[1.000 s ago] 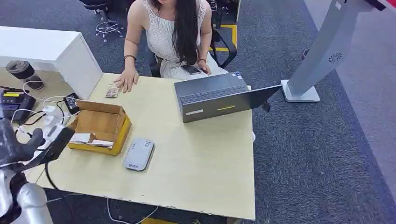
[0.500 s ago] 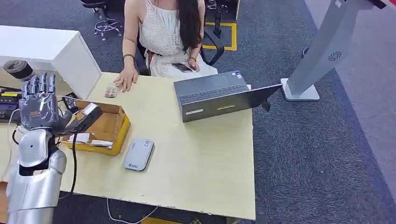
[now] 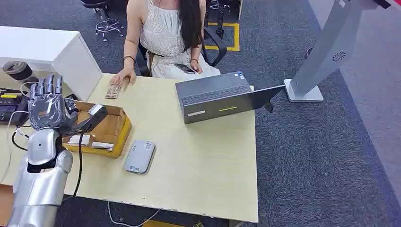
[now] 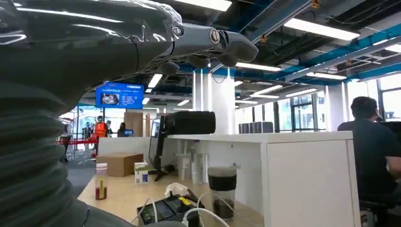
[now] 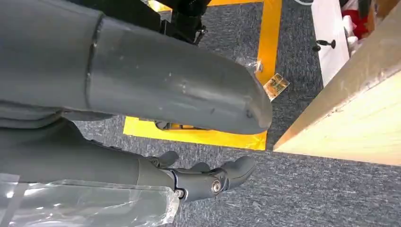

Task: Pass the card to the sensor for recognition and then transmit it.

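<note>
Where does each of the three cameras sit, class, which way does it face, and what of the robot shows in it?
Head view: high on the body, looking down at the table; left hand raised above the cardboard box.
Left wrist view: behind the left hand, facing level across the office.
Right wrist view: behind the right hand, facing the carpet beside the table edge.
Shared: head and left wrist views both show the left hand.

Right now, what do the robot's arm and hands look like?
The left arm has glossy silver rounded shells, ending in a dark grey left hand with segmented fingers, a thick thumb and a ribbed cover. The right hand is matching dark grey, with clear plastic wrap behind it.
</note>
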